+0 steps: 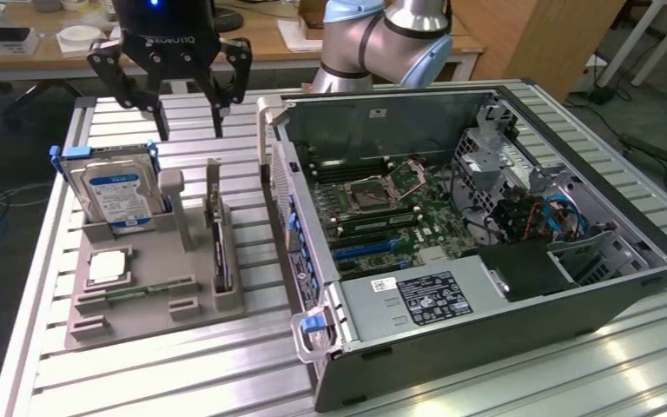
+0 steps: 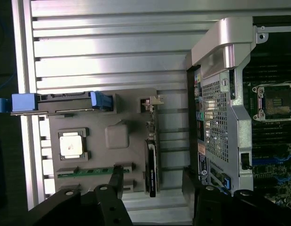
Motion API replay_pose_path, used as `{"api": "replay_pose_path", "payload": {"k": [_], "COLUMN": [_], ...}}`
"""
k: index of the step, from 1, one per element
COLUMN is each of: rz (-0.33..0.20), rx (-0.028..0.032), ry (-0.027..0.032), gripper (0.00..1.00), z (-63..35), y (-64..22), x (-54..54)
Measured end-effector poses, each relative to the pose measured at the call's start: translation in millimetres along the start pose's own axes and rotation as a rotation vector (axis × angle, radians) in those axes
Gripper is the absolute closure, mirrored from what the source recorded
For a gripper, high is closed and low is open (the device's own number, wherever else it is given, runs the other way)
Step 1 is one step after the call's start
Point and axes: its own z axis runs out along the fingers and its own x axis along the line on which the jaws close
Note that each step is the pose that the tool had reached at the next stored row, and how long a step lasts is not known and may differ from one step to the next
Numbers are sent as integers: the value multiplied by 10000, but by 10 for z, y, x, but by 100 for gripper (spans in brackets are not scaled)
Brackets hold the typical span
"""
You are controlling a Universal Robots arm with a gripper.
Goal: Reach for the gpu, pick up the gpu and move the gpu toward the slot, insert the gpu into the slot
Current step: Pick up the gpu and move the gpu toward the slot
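Gripper (image 1: 190,130) jaws spread wide, holding nothing, hovering over rear of grey tray (image 1: 136,317). Gpu (image 1: 216,236) stands on edge in tray, on the side next to open PC case (image 1: 565,295). Hard drive (image 1: 119,198) upright twd exterior view's left. CPU (image 1: 108,266) and memory stick (image 1: 148,287) lie flat in front.

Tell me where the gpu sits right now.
In the exterior view's left half, the gpu stands on edge in the grey holder tray, between the blue-labelled hard drive and the open computer case.
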Motion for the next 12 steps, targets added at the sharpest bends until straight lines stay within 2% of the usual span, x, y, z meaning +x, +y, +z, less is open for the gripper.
{"api": "replay_pose_path", "payload": {"k": [1, 2, 5, 12], "rz": [0, 0, -48, -602], "rx": [0, 1, -1, -14], "ry": [0, 0, 2, 28], "gripper": [42, 35, 35, 35], "z": [0, 0, 0, 9], "y": [0, 0, -5, -17], "x": [0, 0, 0, -1]}}
